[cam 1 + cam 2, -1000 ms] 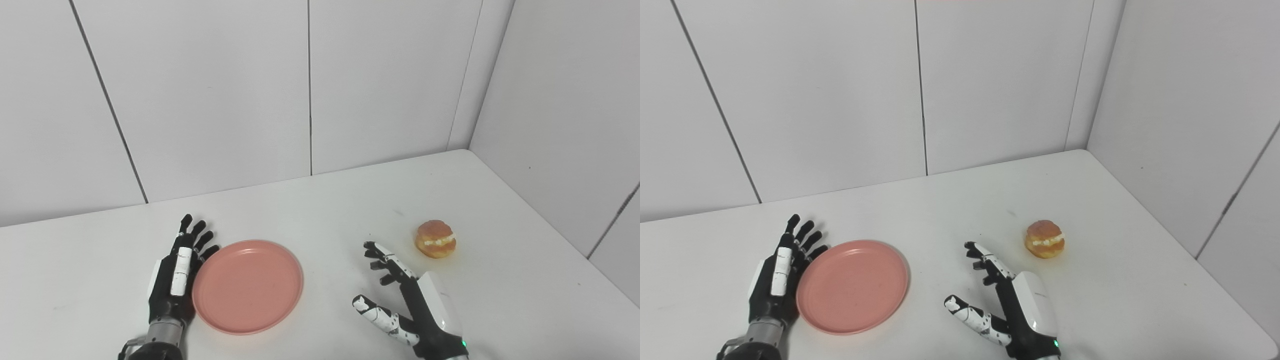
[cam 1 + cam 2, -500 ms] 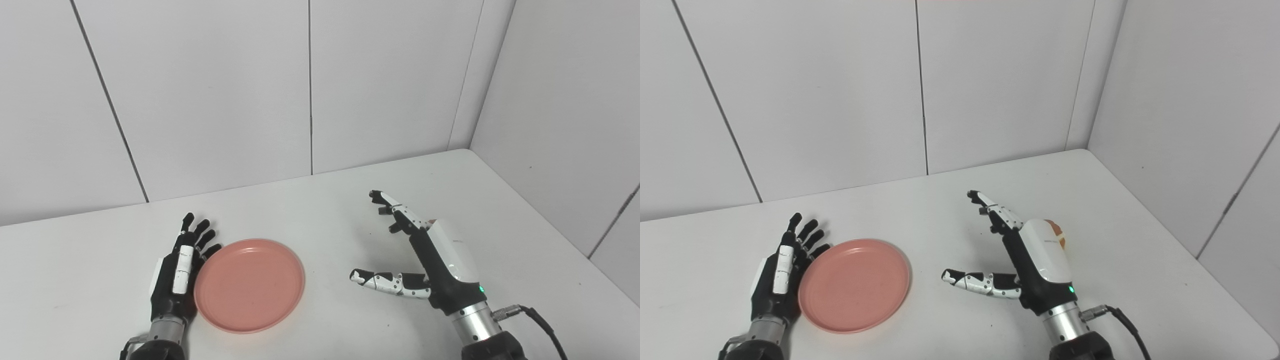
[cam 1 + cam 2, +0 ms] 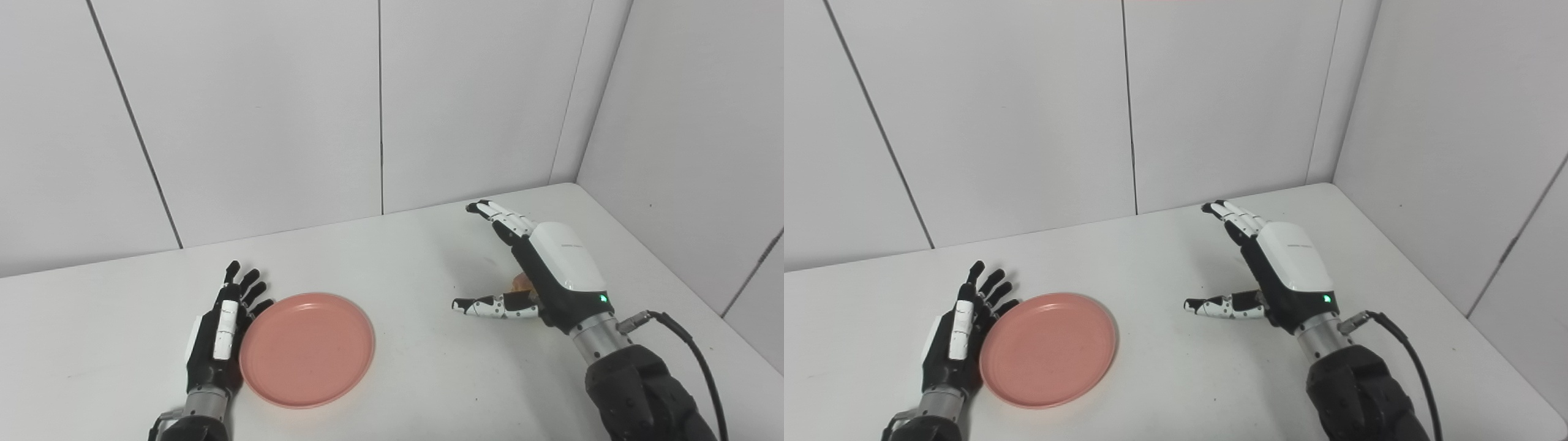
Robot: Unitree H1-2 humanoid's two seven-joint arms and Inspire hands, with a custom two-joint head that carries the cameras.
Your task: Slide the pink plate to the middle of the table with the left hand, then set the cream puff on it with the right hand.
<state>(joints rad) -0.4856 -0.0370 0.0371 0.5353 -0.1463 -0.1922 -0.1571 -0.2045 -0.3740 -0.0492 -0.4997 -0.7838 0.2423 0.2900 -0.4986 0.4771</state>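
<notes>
The pink plate (image 3: 307,348) lies flat on the white table (image 3: 398,263), left of centre. My left hand (image 3: 222,331) rests open on the table with its palm side against the plate's left rim. Over at the right, my right hand (image 3: 539,269) hovers open, fingers stretched toward the back wall and thumb pointing left. The cream puff (image 3: 521,282) is almost wholly hidden behind that hand; only a small brown sliver shows in the left eye view, and none of it shows in the right eye view.
White panel walls close the table at the back and on the right (image 3: 686,122). A black cable (image 3: 692,349) trails from my right wrist. The table's right edge (image 3: 1488,343) runs close beside my right forearm.
My right hand has risen and moved forward and to the right, so that it now covers the cream puff. The plate has crept slightly right with my left hand against it.
</notes>
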